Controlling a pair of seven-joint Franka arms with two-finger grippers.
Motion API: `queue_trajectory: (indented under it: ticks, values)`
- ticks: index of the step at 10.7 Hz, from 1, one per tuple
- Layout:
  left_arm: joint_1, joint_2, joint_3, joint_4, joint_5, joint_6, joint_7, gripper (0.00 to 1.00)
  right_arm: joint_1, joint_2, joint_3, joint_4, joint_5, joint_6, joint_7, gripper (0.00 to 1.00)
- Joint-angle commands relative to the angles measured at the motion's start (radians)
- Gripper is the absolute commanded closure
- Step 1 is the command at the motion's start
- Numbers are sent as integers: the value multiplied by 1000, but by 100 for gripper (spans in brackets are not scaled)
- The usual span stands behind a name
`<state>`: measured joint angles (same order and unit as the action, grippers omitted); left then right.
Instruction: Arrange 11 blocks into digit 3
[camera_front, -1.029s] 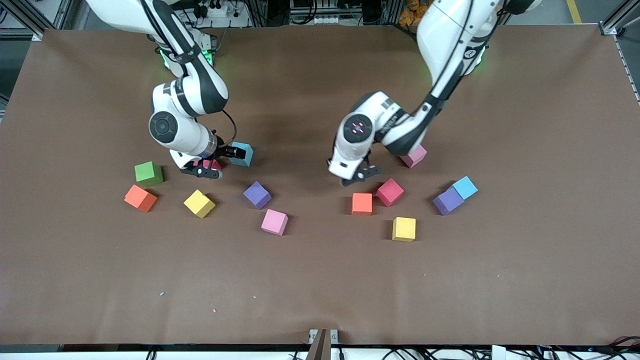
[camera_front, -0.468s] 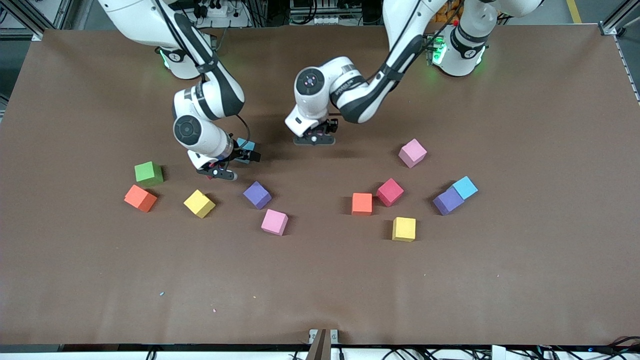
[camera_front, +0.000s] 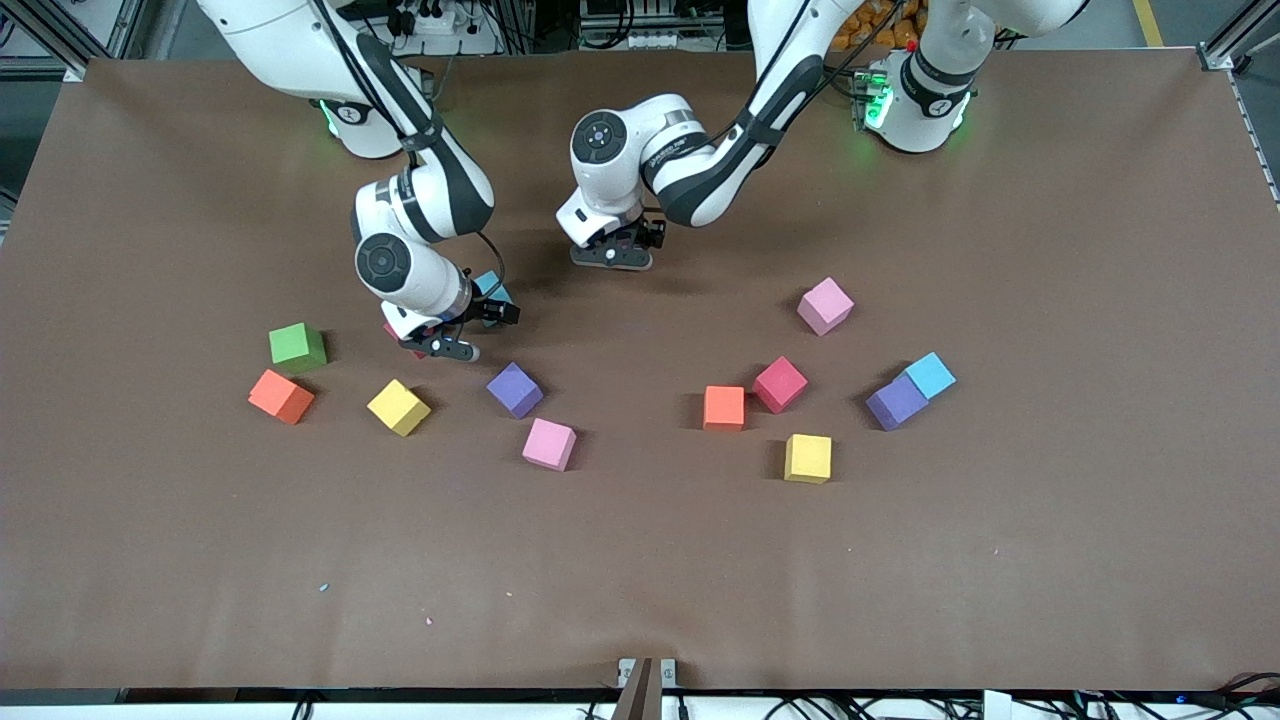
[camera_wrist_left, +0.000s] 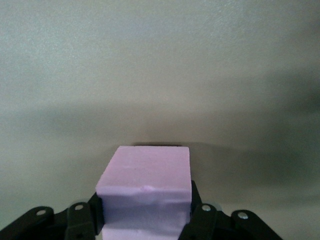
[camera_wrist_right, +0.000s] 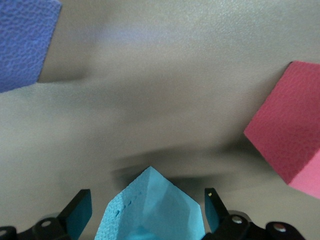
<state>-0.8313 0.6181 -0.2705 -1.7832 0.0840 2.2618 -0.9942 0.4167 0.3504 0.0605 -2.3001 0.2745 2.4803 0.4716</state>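
Observation:
My left gripper (camera_front: 610, 258) is shut on a pale pink block (camera_wrist_left: 147, 175) and holds it low over bare table between the two arms. My right gripper (camera_front: 475, 328) is open, its fingers (camera_wrist_right: 80, 205) standing apart on either side of a light blue block (camera_wrist_right: 150, 210), which shows as (camera_front: 490, 288). A red block (camera_front: 393, 332) lies half hidden beside that gripper. Loose blocks lie nearer the camera: orange (camera_front: 280, 396), yellow (camera_front: 398, 407), purple (camera_front: 514, 389), pink (camera_front: 548, 444), orange (camera_front: 723, 407), red (camera_front: 780, 384), yellow (camera_front: 808, 458), purple (camera_front: 896, 402), light blue (camera_front: 931, 375), pink (camera_front: 825, 306).
A green cube (camera_front: 297, 345) sits by the orange block toward the right arm's end. The brown table (camera_front: 640, 580) stretches bare toward the camera. In the right wrist view, the purple block (camera_wrist_right: 20, 40) and the red block (camera_wrist_right: 290, 135) flank the gripper.
The left arm has carried the pale pink block away from the orange and red blocks toward the arms' bases. The right gripper has lowered around the light blue block.

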Motion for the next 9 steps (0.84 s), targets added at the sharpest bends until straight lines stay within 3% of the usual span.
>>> queue_trajectory:
  ticks: [1,5,9]
  values:
    - [-5,-11,2,-4,17,-34,-81,96,7,-20,1,-10,3,0,1,0]
    - [-5,-11,-10,-5,3,-42,-149,95,60,-45,1,-15,2,8,-92,0]
    - [-3,-6,-9,-5,3,-42,-149,90,85,-73,-1,-100,-5,98,-341,0]
